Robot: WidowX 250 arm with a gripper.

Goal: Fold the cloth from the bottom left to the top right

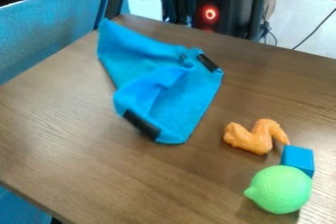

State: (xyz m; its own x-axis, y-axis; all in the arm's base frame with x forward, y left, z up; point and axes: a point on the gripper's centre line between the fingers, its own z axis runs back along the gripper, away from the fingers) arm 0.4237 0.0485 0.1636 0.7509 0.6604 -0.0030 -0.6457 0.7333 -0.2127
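Observation:
At the top edge, left of centre, the black gripper [177, 2] hangs by the table's far edge, apart from the cloth. The bright blue cloth [187, 105] lies rumpled on the wooden table, up and left of the middle. Its narrow end points to the far left corner, and its wider part comes down toward the middle. Folds bunch across its centre and left side. One black patch sits at its right upper corner and another along its lower left edge.
On the brown table [85, 134], an orange chicken-wing toy [253, 137] lies right of the cloth. Beside it are a blue block [298, 158] and a green lemon-shaped toy [281, 189] at the lower right. A black computer case [226, 9] stands behind the far edge.

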